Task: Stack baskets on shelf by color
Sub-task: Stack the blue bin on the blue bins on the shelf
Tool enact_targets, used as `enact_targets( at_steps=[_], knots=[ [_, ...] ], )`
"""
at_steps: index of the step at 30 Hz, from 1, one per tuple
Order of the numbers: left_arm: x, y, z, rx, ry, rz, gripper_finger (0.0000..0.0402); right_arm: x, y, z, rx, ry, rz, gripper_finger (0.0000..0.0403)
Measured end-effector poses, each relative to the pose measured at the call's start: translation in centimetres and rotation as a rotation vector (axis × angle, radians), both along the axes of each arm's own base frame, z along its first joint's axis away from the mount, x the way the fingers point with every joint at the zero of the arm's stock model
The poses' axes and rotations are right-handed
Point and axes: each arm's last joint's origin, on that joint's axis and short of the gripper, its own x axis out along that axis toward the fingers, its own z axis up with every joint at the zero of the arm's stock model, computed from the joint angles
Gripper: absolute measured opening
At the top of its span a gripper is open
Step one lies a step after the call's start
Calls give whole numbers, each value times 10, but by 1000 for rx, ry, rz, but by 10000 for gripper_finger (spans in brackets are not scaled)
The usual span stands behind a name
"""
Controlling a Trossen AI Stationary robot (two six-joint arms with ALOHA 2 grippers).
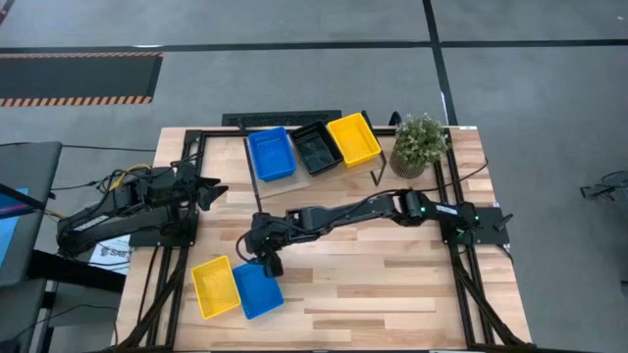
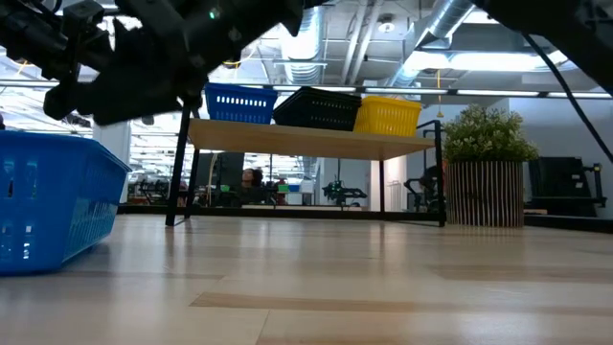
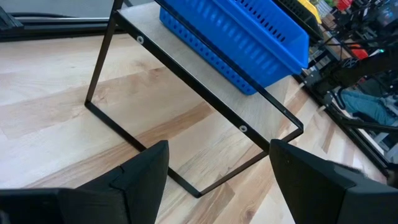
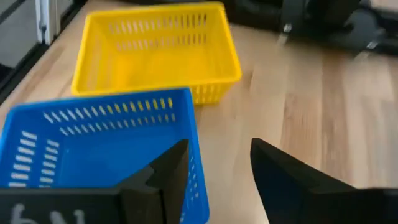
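Observation:
On the shelf (image 1: 373,162) at the table's far side, a blue basket (image 1: 271,154), a black basket (image 1: 316,147) and a yellow basket (image 1: 353,138) stand side by side. A second yellow basket (image 4: 155,53) and a second blue basket (image 4: 93,149) stand on the table near its front left. My right gripper (image 4: 217,174) reaches across to that blue basket's far corner and is open, one finger over the basket's inside and the other outside its side wall (image 4: 198,168). My left gripper (image 3: 217,180) waits open at the table's left, facing the shelf. My right gripper has its open fingers still above the blue basket's side wall (image 4: 198,168) near a corner. It comes at the wall slanting down from the table's right and far side. Neither finger touches the wall. The basket rests flat on the table.
A potted plant (image 1: 420,145) stands at the shelf's right end. The shelf's thin black legs (image 3: 99,68) rise from the tabletop ahead of my left gripper. Bare wood stretches over the table's middle and right (image 1: 392,284).

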Motion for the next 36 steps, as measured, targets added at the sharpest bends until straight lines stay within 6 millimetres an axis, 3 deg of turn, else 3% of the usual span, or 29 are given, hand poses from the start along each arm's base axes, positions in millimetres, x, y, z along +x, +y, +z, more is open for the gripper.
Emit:
enact_targets(
  at_steps=[16,36],
  knots=[
    [0,0,0,-4,-2,6,265,-4,0,-25,0,111,32,186],
    [0,0,0,-6,-3,4,265,-5,-2,-24,-10,118,0,184]
  ],
)
